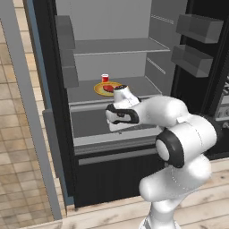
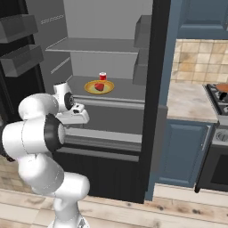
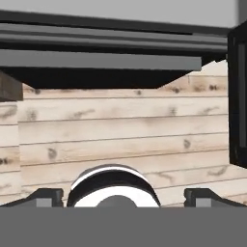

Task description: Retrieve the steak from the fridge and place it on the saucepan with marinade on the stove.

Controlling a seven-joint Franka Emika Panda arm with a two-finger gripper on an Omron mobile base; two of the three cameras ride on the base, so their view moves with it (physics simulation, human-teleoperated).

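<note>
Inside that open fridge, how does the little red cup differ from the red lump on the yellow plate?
The red cup stands upright, white-rimmed, directly on the shelf behind the yellow plate. The steak is flatter, darker red, and lies on that plate. Both are small, red, and share one fridge shelf.

We count one fridge (image 1: pixel 53 112) with both doors open, two inner shelves in its pale grey compartment, two door bins at two o'clock of the left base view and two bins along the door at eleven o'clock. On the lower shelf we count one yellow-rimmed plate (image 2: pixel 90 85) carrying one steak (image 2: pixel 99 87), and one red cup (image 2: pixel 103 76) just behind it at twelve o'clock. We also count one stove (image 2: pixel 219 100) at three o'clock of the right base view, and one wooden floor (image 3: pixel 120 130).
</note>
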